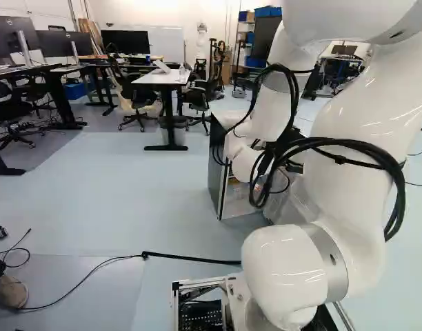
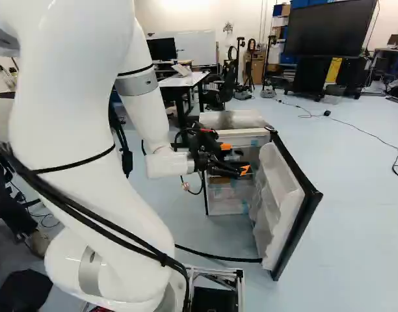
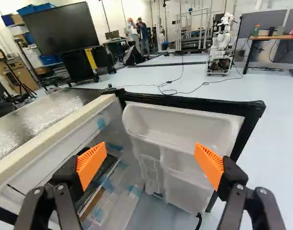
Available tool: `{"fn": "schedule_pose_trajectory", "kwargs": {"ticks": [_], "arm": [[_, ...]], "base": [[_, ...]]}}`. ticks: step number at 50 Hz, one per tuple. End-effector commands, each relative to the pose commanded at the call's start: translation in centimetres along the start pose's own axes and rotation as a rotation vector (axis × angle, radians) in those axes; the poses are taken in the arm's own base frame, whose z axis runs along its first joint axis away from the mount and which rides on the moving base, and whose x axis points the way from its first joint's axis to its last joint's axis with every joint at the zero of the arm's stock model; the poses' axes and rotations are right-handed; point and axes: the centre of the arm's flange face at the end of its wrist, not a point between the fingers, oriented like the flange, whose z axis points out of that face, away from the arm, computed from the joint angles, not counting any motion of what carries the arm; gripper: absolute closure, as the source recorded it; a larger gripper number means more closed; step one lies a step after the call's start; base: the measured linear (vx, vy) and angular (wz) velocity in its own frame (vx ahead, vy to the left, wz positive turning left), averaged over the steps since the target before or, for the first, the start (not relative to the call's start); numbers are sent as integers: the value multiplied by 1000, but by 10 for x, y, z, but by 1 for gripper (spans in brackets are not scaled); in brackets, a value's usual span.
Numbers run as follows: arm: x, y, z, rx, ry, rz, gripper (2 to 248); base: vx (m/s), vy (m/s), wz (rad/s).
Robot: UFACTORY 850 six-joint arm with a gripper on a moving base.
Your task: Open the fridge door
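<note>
My gripper (image 2: pixel 243 170) is at the fridge's front opening in the right base view, with the door swung out beyond it. In the wrist view the gripper (image 3: pixel 150 163) stands wide open, nothing between its orange pads. The small fridge (image 2: pixel 235 119) shows its shelves and clear drawers. Its door (image 3: pixel 185 139) stands well open, white shelved inner side facing the gripper, black frame around it. One finger is in front of the fridge's interior, the other in front of the door's inner side; contact cannot be told. In the left base view the arm partly hides the fridge (image 1: pixel 215 165).
A white desk (image 1: pixel 163 77) with chairs stands beyond the fridge. A black cable (image 1: pixel 190 258) crosses the floor ahead of the base. A large screen (image 2: pixel 330 27) stands at the back. Another robot (image 3: pixel 221 48) is far off past the door.
</note>
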Motion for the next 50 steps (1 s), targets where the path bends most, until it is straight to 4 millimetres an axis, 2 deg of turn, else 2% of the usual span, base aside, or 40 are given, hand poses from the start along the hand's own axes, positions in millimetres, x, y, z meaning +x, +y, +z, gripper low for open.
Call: {"fn": "schedule_pose_trajectory", "kwargs": {"ticks": [26, 50], "arm": [[6, -4, -13, 166, -39, -37, 3], [11, -7, -34, 382, -84, -107, 3]], "base": [[0, 0, 0], [0, 0, 0]]}}
